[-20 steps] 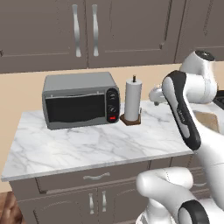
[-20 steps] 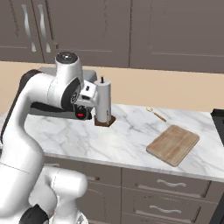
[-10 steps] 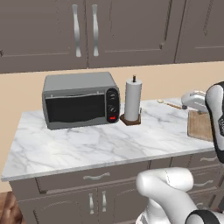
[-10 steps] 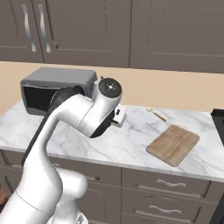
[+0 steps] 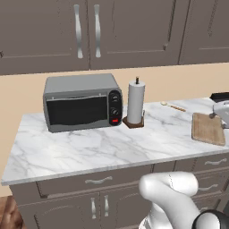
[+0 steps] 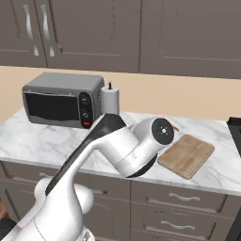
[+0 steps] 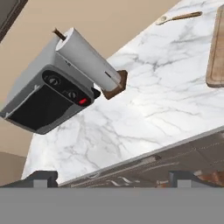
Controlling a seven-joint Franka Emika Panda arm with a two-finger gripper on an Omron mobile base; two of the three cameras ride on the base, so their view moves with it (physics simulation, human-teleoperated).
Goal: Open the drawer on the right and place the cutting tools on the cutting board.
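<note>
A: Is anything done yet?
B: No. From the toaster oven [image 5: 82, 103] across to the cutting board [image 5: 208, 128], the board is bare. The drawer [image 6: 181, 197] below looks closed. The gripper [image 7: 111, 175] fingers are wide apart, holding nothing.

Legible text: none. I checked the toaster oven [image 5: 82, 102], its knobs and red button; I could read no lettering, brand or number on them. The paper towel roll [image 5: 136, 102] and cutting board [image 5: 208, 128] likewise bore no marks I could read.
</note>
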